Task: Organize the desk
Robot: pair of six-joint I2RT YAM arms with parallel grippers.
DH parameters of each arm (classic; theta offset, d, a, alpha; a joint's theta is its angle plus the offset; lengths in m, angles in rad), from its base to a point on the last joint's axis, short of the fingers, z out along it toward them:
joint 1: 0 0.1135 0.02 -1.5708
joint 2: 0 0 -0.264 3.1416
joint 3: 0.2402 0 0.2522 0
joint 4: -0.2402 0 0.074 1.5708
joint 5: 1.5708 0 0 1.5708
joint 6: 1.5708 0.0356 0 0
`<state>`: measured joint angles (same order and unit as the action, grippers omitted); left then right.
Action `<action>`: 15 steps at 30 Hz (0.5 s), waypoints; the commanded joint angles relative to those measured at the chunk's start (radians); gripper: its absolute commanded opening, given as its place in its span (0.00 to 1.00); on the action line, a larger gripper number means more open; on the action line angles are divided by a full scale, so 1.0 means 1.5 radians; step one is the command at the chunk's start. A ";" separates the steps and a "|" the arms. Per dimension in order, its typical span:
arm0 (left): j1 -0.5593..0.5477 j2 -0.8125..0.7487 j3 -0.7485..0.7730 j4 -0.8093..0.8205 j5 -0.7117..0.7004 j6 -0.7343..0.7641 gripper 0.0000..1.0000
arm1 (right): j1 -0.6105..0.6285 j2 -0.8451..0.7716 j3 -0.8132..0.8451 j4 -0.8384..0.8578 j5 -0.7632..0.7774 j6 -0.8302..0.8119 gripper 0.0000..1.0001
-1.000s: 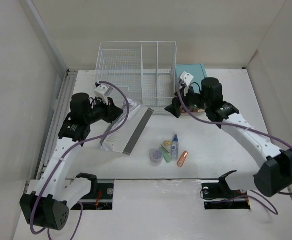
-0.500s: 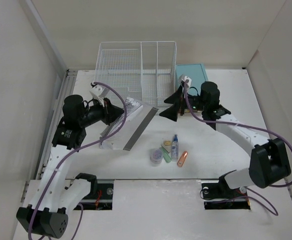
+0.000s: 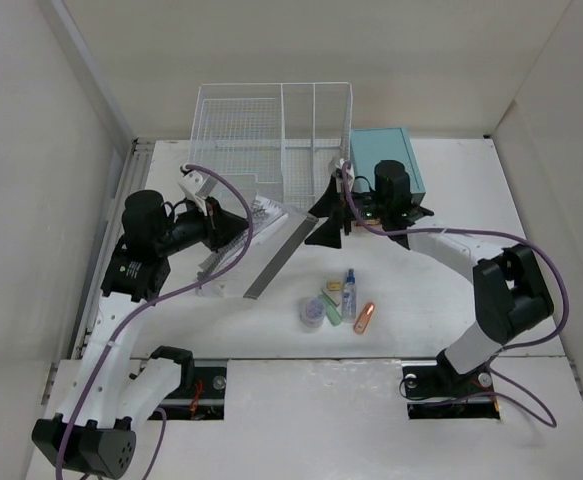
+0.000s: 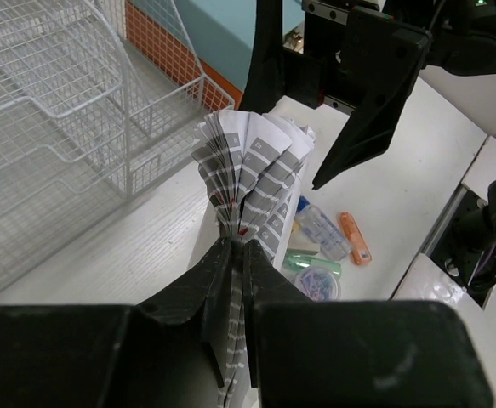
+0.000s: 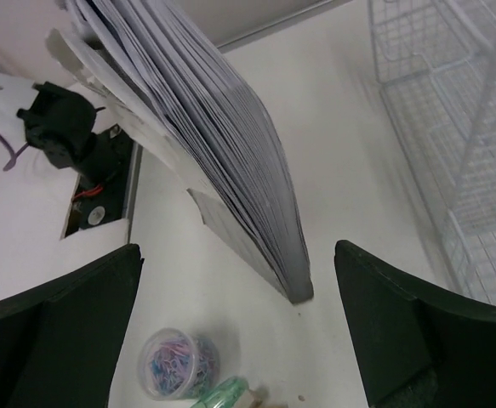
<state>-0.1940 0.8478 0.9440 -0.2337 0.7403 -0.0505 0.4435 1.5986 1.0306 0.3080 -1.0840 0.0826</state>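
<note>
Left gripper is clamping 1 edge of a light, floppy, fanning paper stack over the desk's left half beside the wire basket, while the right gripper, jaws wide apart, is flanking the free end, probably the best second hold.

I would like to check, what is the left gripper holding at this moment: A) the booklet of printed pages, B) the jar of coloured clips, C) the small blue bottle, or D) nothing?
A: the left gripper is shut on the booklet, whose pages fan out beyond it.
</note>
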 commanded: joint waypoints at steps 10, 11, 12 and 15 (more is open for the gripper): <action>0.004 -0.008 0.036 0.112 0.070 -0.022 0.00 | 0.052 0.068 0.101 0.046 -0.111 -0.010 0.82; 0.004 -0.008 0.036 0.112 0.070 -0.022 0.00 | 0.052 0.068 0.108 0.046 -0.117 -0.010 0.77; 0.004 -0.002 0.036 0.112 0.070 -0.022 0.00 | 0.052 0.077 0.108 0.046 -0.130 -0.003 0.71; 0.004 0.004 0.036 0.125 0.076 -0.022 0.00 | 0.052 0.077 0.108 0.046 -0.139 -0.003 0.47</action>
<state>-0.1940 0.8589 0.9455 -0.2012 0.7975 -0.0650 0.5171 1.7161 1.1503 0.3229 -1.2228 0.0807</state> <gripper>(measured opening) 0.052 0.496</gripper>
